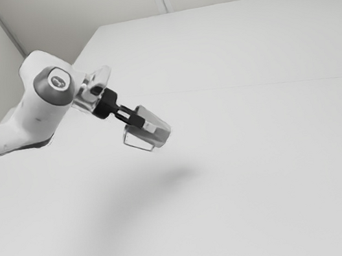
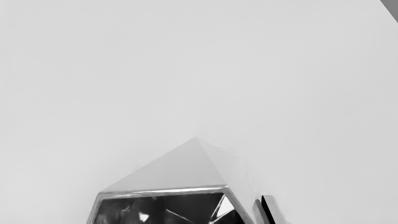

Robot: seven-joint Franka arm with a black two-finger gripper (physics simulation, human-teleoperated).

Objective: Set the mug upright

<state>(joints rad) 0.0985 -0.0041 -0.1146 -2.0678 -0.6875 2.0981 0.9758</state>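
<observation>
Grips the grey faceted metallic mug (image 1: pixel 162 135) in the black two-finger hand (image 1: pixel 147 124), above the tabletop (image 1: pixel 262 165), slanted, with mouth nearer, base down and away; likely needs levelling.

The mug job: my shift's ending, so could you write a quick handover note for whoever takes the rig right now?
Gripper: shut on the mug.
Mug: held tilted in the air above the table, its handle on the exterior view's left side.
Done: mug grasped and lifted.
Left: turn it upright, set it down on the table, release.
</observation>
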